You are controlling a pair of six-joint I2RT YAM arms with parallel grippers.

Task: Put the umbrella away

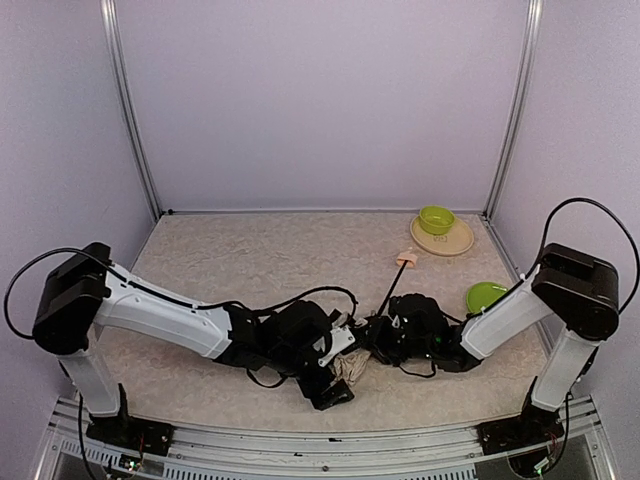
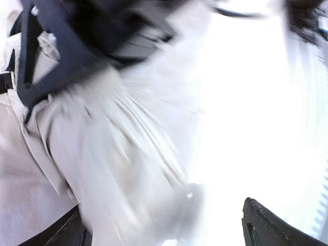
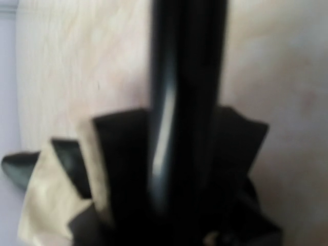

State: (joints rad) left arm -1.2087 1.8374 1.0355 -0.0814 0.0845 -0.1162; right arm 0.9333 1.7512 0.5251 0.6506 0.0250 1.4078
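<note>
The umbrella (image 1: 390, 292) lies at the front middle of the tabletop (image 1: 250, 260). Its cream and black fabric is bunched between the arms, and its thin black shaft runs back to a beige handle (image 1: 404, 260). The left pincer (image 2: 166, 228) gapes wide over cream folds. Black cloth hides the right pincer (image 1: 382, 338), so I cannot tell its state. Bare tabletop lies behind and to the left. A plate (image 1: 455, 243) carrying a green bowl (image 1: 437, 219) sits back right, with a second green bowl (image 1: 485, 296) beside the right arm.

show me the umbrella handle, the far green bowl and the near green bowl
umbrella handle (image 1: 404, 260), top external view, beige grip at shaft end
far green bowl (image 1: 436, 219), top external view, its green inside
near green bowl (image 1: 484, 296), top external view, its visible inside
</note>
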